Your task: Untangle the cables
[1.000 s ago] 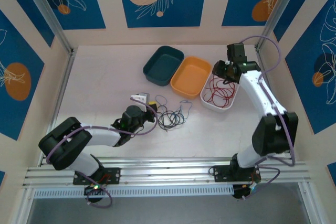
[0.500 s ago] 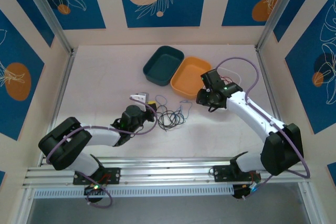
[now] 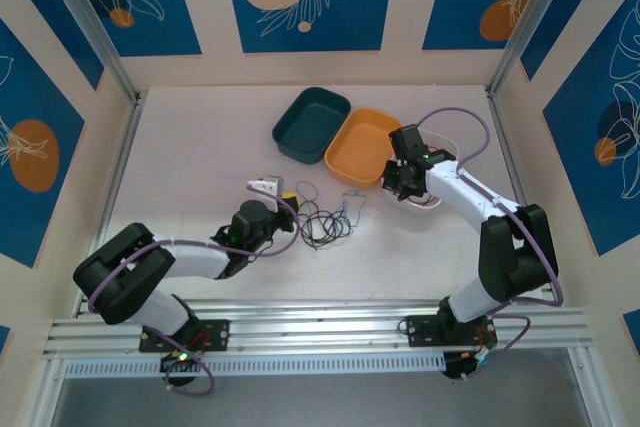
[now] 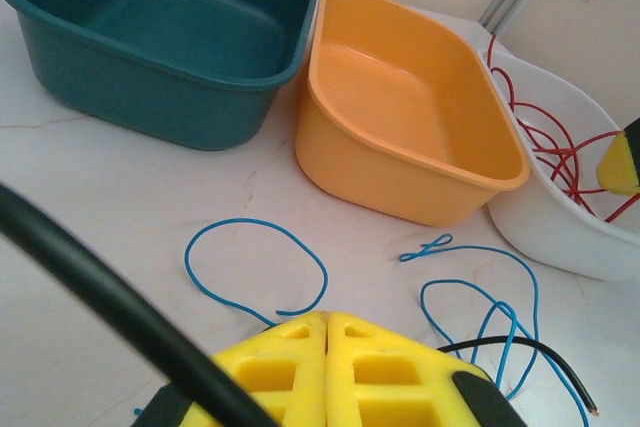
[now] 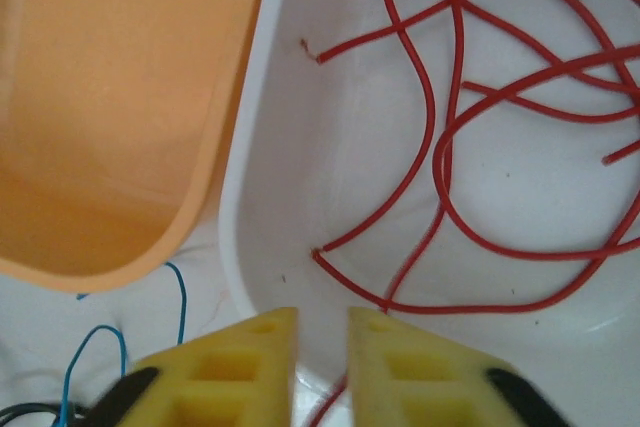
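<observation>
A pale table [image 3: 200, 147] is boxed in by walls with blue leaf-print panels, and three bins are lined up at the back: teal bin [image 3: 311, 124], orange bin [image 3: 363, 147], white bin [image 4: 560, 237]. The cables are split between two spots. The red cables [image 5: 470, 117] are lying looped in the white bin, while the black and blue cables [image 3: 325, 219] are left in a loose knot on the table just in front of the left gripper [image 4: 327, 362]. That gripper's pads are pressed flat together, with a black strand coming out right beside them.

The right gripper [image 5: 322, 357] is closing over the near rim of the white bin with its pads nearly together and only a slim gap left. A red strand runs in under that gap, but whether it's actually nipped can't be made out from the wrist view.

Stuff that could go sideways, probably:
- If a red strand is caught, the whole red loop could be hauled back out when the arm is raised.
- The light bin could be clipped at its rim and shoved or tipped.
- On the left, the entire knot could be dragged along instead of one strand being freed, since floppy wire snags on itself.
</observation>
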Controlling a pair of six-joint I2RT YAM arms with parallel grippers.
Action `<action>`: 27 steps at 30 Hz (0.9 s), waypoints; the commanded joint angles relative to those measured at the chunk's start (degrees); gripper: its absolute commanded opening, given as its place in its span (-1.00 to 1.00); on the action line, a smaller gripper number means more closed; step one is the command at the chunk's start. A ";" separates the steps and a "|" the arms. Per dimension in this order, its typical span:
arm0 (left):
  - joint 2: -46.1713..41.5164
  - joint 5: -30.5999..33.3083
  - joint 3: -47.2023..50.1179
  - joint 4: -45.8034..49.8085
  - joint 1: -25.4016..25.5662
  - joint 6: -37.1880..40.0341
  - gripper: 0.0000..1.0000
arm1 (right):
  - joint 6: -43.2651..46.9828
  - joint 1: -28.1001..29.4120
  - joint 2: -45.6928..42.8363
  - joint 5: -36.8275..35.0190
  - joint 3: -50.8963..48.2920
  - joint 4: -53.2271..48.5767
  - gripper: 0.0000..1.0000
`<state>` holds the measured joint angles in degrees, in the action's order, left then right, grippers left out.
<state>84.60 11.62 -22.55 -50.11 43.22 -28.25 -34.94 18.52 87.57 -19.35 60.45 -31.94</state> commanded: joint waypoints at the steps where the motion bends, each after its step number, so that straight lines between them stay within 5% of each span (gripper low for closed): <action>1: 1.00 -0.81 -0.61 -1.33 -0.63 -0.67 -1.00 | 0.00 -1.40 -0.25 1.44 2.07 1.73 -0.90; 14: 1.01 -1.05 -0.66 -1.06 -0.65 -0.57 -1.00 | -6.17 -15.11 -0.16 10.84 -1.87 -1.77 -1.00; 27: 1.10 -1.25 -0.75 -0.61 -0.67 -0.75 -1.00 | -1.92 -13.32 12.78 11.67 8.37 -5.24 -1.00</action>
<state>85.23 11.40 -22.55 -50.09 43.22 -28.51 -38.37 4.01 99.85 -8.71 66.04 -34.50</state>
